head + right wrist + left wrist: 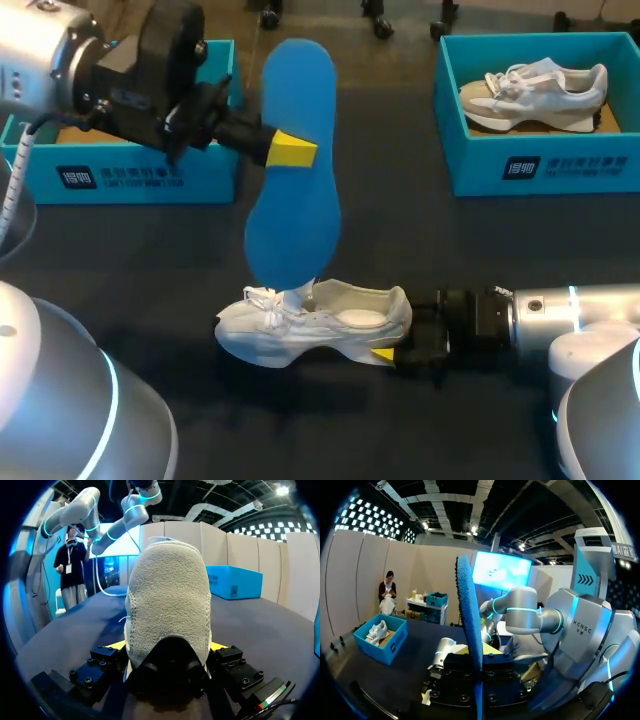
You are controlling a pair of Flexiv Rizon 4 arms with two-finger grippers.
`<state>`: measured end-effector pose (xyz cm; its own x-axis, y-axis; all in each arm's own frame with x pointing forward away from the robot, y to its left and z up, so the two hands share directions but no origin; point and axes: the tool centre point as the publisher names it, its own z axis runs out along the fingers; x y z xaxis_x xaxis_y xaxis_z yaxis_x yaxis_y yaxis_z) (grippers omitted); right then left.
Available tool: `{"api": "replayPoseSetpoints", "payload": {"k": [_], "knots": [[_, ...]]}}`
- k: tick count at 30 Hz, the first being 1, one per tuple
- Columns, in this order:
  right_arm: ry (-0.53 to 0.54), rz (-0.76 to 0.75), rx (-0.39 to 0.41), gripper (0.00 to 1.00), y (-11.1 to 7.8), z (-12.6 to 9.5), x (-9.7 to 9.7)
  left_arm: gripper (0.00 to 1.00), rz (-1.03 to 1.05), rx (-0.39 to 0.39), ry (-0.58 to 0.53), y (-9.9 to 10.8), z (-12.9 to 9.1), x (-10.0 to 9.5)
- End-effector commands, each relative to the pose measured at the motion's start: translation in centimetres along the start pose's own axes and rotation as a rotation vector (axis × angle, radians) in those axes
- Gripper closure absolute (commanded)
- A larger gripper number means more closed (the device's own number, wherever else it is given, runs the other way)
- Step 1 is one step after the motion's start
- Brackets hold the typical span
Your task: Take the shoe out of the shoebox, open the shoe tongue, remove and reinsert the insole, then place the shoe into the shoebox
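The shoe (315, 322) is clamped steady by the right pincer (395, 338) so the insole (293, 200), pinched in the left pincer (290, 150), can be reinserted.

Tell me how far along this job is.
Done: the shoe is out on the table, heel clamped by the right hand. In hand: the left hand holds the blue insole upright, lower end well above the shoe. Left: seating the insole, then boxing the shoe in the shoebox.
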<state>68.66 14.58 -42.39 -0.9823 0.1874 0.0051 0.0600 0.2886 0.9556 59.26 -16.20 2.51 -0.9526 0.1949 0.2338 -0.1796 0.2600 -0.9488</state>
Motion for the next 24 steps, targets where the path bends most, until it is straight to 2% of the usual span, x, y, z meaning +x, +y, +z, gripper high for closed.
{"api": "replayPoseSetpoints", "payload": {"k": [1, 6, 13, 24], "knots": [[-0.001, -0.001, 0.004, 1.0, -0.1, 0.3, 0.1, 1.0, 0.011, 0.035, -0.018, 0.4, -0.3, 1.0], [-0.001, -0.001, 0.004, 1.0, -0.1, 0.3, 0.1, 1.0, 0.02, 0.077, -0.061, 0.4, -0.8, 1.9], [-0.001, -0.001, 0.004, 1.0, -0.1, 0.3, 0.1, 1.0, 0.009, 0.118, -0.077, -0.3, -1.9, 2.0], [-0.001, -0.001, 0.004, 1.0, -0.1, 0.3, 0.1, 1.0, 0.004, 0.139, -0.065, -1.6, -2.4, 0.7]]}}
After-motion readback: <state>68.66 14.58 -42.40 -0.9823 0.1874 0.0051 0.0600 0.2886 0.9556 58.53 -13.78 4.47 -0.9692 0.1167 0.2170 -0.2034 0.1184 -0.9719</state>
